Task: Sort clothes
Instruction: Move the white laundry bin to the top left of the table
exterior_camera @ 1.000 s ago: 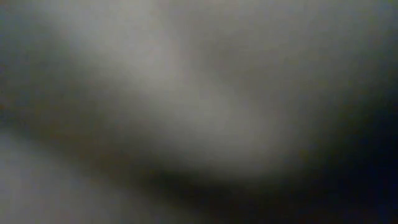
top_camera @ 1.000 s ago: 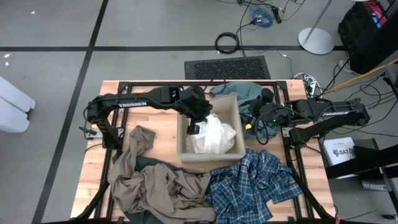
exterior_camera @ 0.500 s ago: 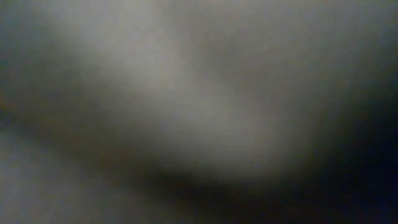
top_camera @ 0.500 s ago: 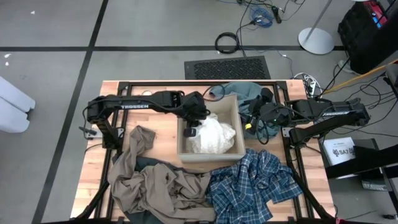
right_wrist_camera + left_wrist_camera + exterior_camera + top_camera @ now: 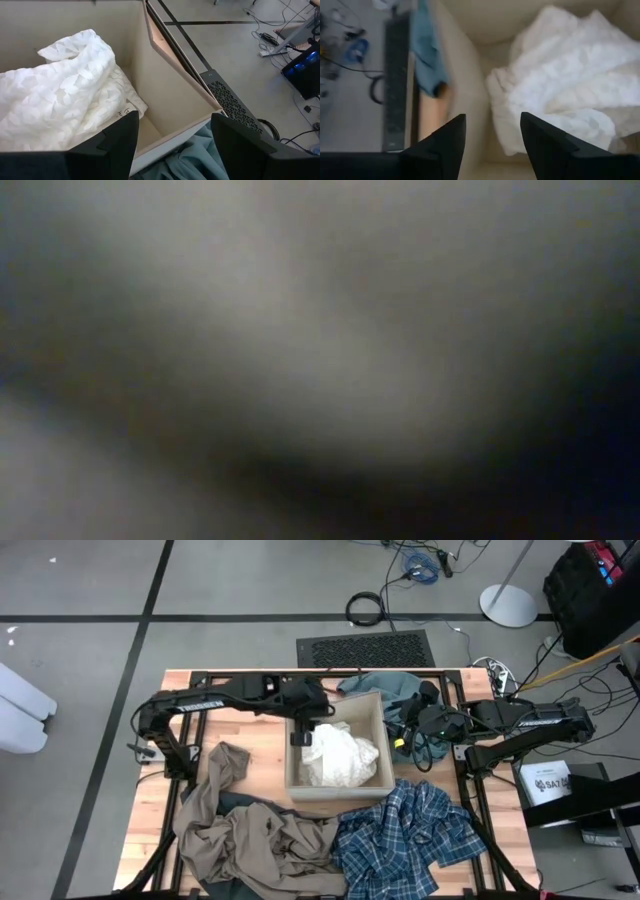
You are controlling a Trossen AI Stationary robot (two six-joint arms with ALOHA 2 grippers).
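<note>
The left tool (image 5: 300,738) hangs spread and empty over the cardboard box (image 5: 378,715), beside the white garment (image 5: 340,755). "TROSSEN" marks both arms (faintly); the right tool (image 5: 400,735), spread too, waits beside the box.

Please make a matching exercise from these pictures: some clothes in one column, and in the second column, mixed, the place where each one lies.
Clothes:
1. white garment
2. plaid shirt
3. tan garment
4. teal-grey garment

Places:
A. on the table's near left part
B. inside the cardboard box
C. behind the box, at the table's far edge
D. on the table's near right part

Pairs: 1-B, 2-D, 3-A, 4-C
</note>
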